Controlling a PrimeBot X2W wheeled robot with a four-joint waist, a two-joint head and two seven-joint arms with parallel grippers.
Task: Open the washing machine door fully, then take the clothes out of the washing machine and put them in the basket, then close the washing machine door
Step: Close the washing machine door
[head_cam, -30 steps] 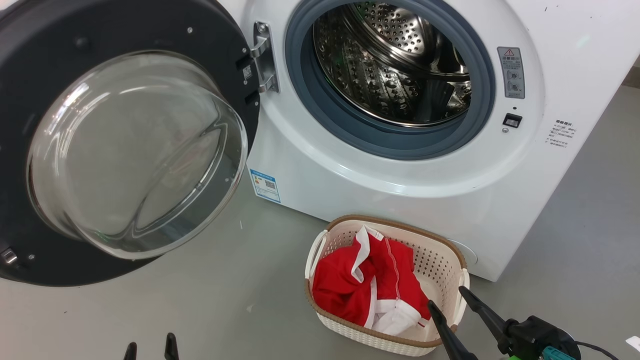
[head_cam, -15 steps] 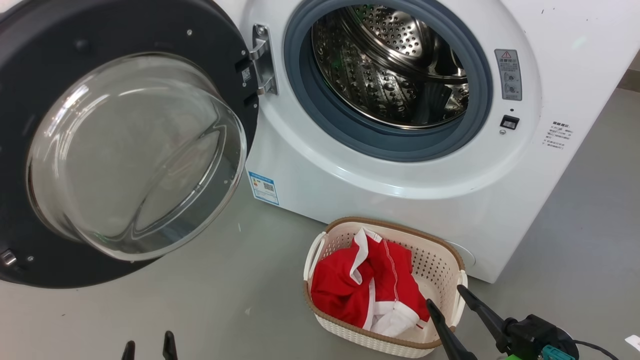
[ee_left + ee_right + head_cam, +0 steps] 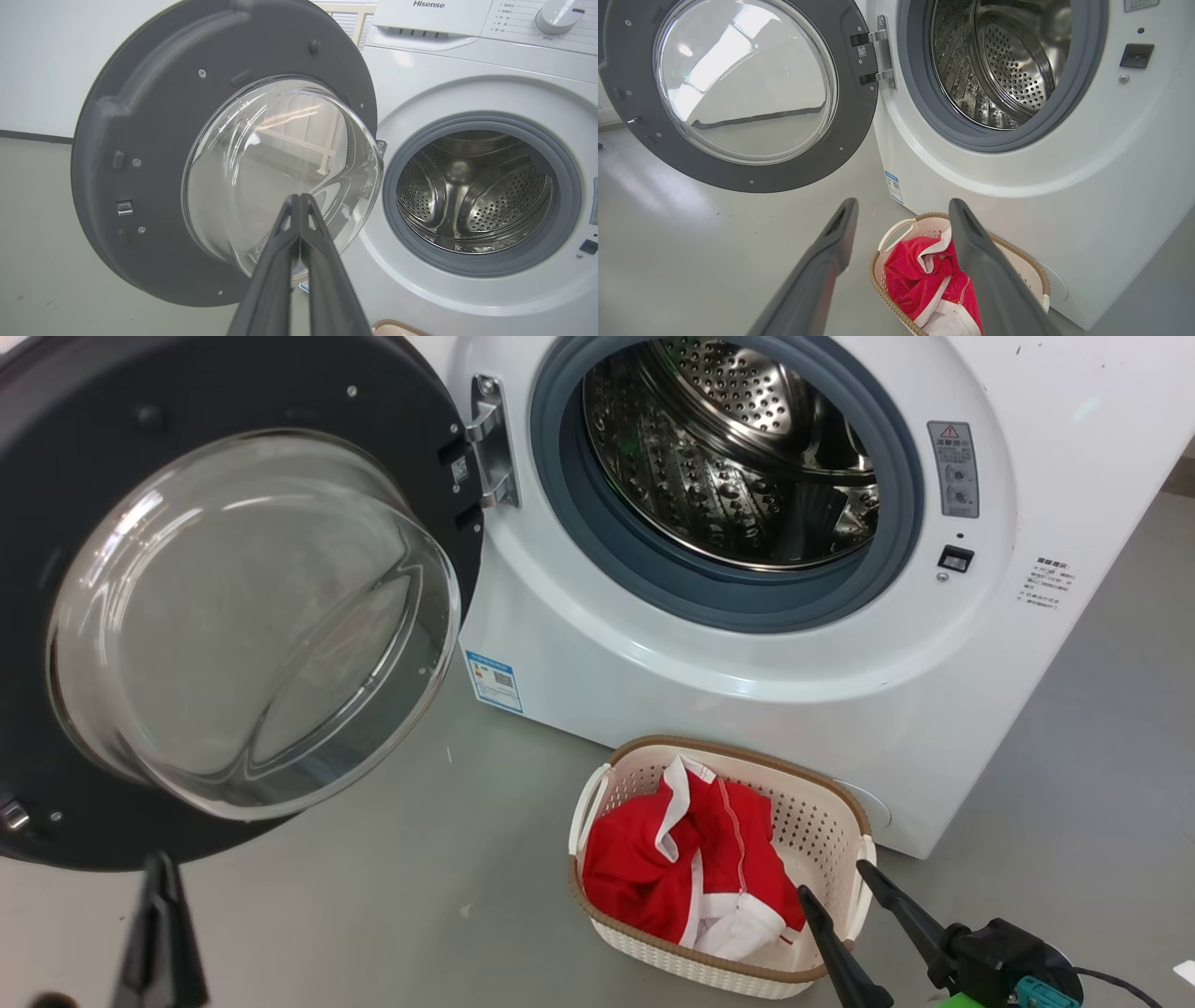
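Note:
The washing machine door hangs wide open to the left, its glass bowl bulging toward me. The washing machine shows a bare steel drum with no fabric seen inside. Red clothes with white trim lie in the basket on the floor in front of the machine. My right gripper stands open over the basket's near right corner, holding nothing. My left gripper is shut with nothing in it, low in front of the door's bottom edge; in the left wrist view its tips point at the door glass.
Grey floor spreads between the door and the basket. A blue label sticker sits on the machine's lower front. The door latch socket is on the right of the opening. In the right wrist view the clothes and basket lie below my fingers.
My left gripper has risen further into the head view at the lower left and its fingers have come together. The right gripper, basket and door stay as they were.

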